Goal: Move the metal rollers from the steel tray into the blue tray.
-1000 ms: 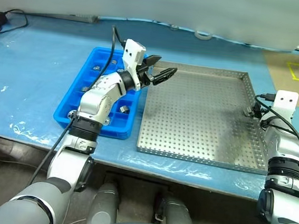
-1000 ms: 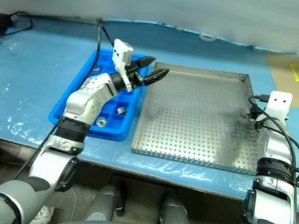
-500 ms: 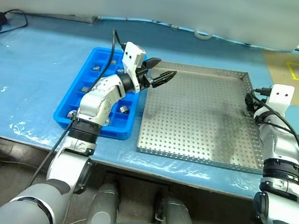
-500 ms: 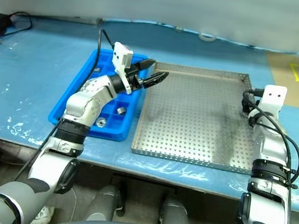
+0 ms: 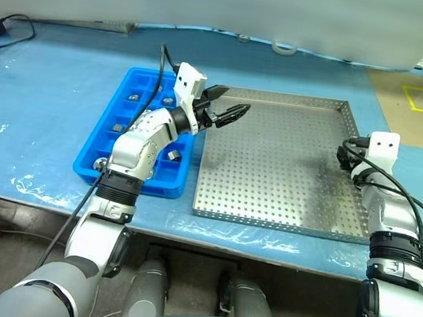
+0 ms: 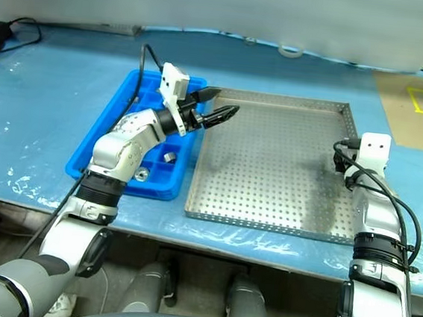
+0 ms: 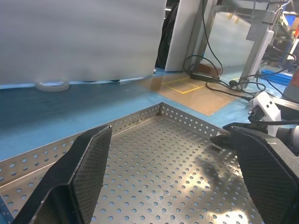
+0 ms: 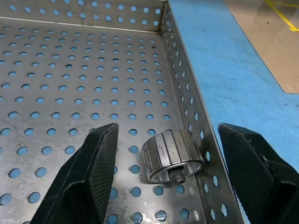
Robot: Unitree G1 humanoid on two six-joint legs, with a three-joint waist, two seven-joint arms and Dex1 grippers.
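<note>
- Nearest the robot, the right gripper (image 8: 163, 186) hangs just inside the steel tray's (image 5: 285, 173) right wall, fingers (image 8: 88, 177) released and spread either side of a metal roller (image 8: 172, 155) that rests against that wall.
- Risk, as I judge it: the roller sits tight to the wall, so the outer finger may catch the wall rather than slip behind the roller, nudging it away or tilting it.
- The ribbed, round roller could roll across the perforated floor if clipped on one side only.
- Farther along, at the steel tray's far-left corner, the left gripper (image 5: 227, 109) hovers with fingers released, holding nothing.
- Left of the steel tray, the blue tray (image 5: 98, 164) already holds several rollers (image 5: 173, 155); a loose pinch could drop this one onto the bench (image 5: 44, 105) during the crossing.
</note>
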